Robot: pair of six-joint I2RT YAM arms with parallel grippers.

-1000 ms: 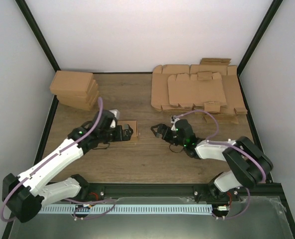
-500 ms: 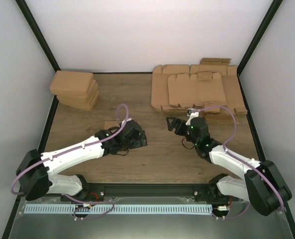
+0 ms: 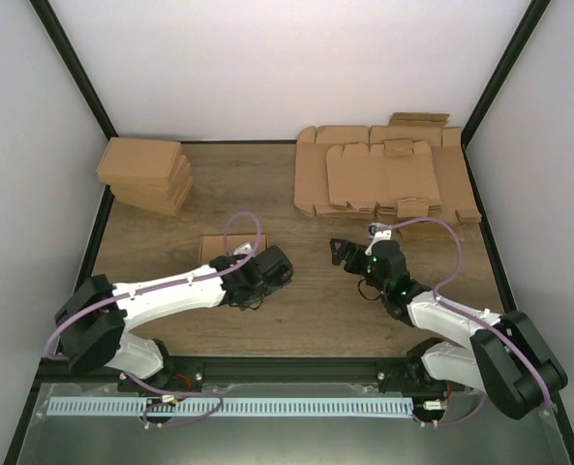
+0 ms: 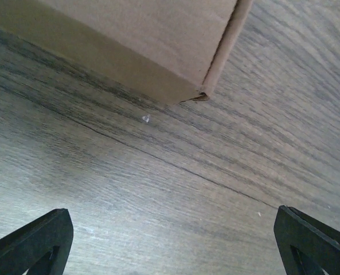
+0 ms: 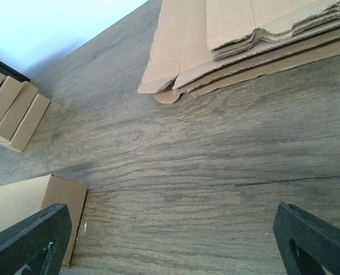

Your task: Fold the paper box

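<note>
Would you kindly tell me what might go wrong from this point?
1. The box lies close beside the left arm, so a swing of that arm may knock it askew.
2. The sheets overlap in a loose pile, so the open right jaws may take more than one sheet, or drag the pile.

My paper box (image 4: 129,34) is plain light brown, and so are the flat cardboard sheets (image 3: 383,179) and the stacked boxes (image 3: 146,174). The worktop (image 3: 306,310) is grey-brown wood with dark, streaky grain. My arms (image 3: 170,293) are white with black joints and lilac cables (image 3: 243,221). My left gripper (image 3: 283,270) and right gripper (image 3: 339,252) are black. The walls (image 3: 287,68) are pale grey-white.
</note>
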